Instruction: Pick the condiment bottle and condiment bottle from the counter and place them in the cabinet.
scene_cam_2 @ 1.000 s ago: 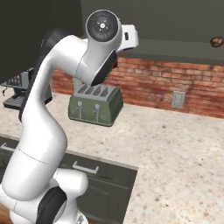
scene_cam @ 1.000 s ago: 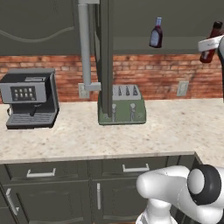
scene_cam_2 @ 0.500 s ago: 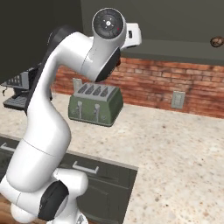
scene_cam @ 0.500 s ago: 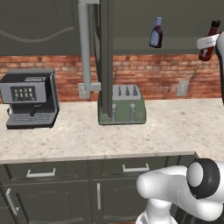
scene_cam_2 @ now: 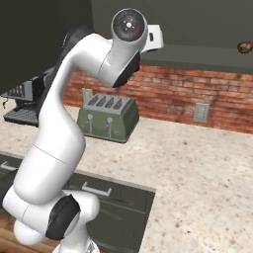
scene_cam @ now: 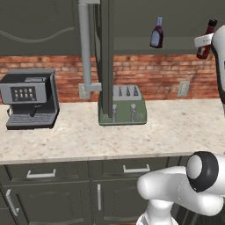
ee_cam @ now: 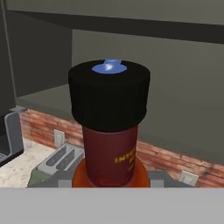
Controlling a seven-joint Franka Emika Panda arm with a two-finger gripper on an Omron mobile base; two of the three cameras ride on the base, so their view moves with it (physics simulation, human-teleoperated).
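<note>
Left base view: toaster (scene_cam: 122, 105) beside coffee machine (scene_cam: 30, 99).

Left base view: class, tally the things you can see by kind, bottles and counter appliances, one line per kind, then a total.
Bottles: 2, one in the cabinet, one in the hand
Coffee machine: 1
Toaster: 1
Total: 4
</note>
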